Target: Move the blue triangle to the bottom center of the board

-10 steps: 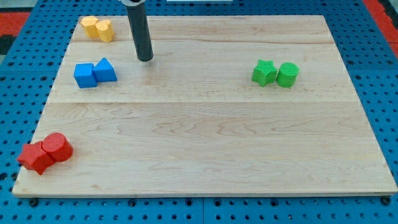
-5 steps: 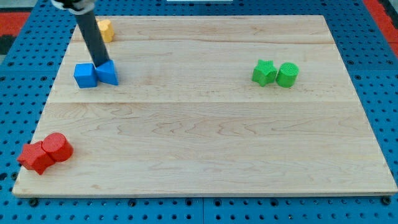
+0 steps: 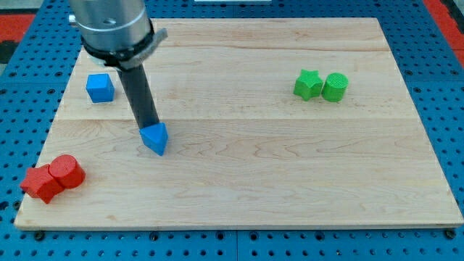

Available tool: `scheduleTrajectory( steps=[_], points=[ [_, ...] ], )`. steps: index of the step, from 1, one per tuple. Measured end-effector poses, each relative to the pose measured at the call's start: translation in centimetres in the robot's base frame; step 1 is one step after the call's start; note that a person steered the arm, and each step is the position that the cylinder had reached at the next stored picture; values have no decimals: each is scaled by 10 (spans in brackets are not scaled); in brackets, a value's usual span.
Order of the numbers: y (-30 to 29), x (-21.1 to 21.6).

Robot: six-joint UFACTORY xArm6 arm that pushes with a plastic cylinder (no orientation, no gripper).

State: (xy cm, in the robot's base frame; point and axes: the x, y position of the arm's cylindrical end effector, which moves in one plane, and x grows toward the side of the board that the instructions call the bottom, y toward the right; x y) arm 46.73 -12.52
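The blue triangle lies on the wooden board, left of centre and below the middle height. My tip touches its upper left side. The dark rod rises from there toward the view's top left, and the arm's grey body hides the board's top left corner. A blue cube stays alone near the left edge, well apart from the triangle.
A red star and a red cylinder sit together at the bottom left corner. A green star and a green cylinder sit together at the upper right. The yellow blocks are hidden behind the arm.
My tip moved left to the blue pair, then down and right, pushing the blue triangle away from the blue cube toward the board's lower middle. The arm now covers the yellow blocks.
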Motion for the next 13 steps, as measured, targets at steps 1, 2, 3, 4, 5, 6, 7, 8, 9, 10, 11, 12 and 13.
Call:
scheduleTrajectory(
  steps=[1,2,3,4,5,6,7,8,9,10,11,12,13],
  points=[
    [8,16],
    [8,29],
    [55,64],
    [64,81],
    [10,33],
    [3,73],
    [16,120],
    [38,145],
    [55,144],
    [64,131],
    [80,130],
    [79,125],
    [0,105]
  ],
)
